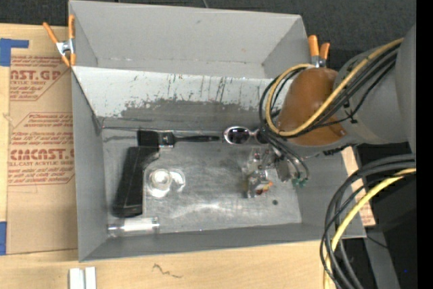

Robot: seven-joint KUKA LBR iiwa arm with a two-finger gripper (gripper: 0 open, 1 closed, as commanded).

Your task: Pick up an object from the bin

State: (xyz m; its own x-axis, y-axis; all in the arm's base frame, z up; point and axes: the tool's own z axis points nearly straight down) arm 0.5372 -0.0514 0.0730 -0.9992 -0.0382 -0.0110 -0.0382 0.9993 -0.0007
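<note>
Here, a clear tube point(132, 227) lies at the lower left of the grey bin point(183, 30). Above it sit a black slab point(128, 181) and a clear round cap point(161, 181). Right of centre, the gripper point(259, 179) hangs low; whether it is open or closed cannot be told. Just above it lies a pair of sunglasses point(237, 135), beside a black-handled tool point(177, 139).

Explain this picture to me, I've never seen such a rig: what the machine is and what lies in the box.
One camera looks down into a grey metal bin. The bulky thing entering from the right is a robot arm; its tool hangs low over the bin's right floor. On the left lie a long black block, a black-handled implement, a clear round cup and a clear tube. A pair of sunglasses lies near the tool. Whether it holds anything, I cannot tell.
</note>
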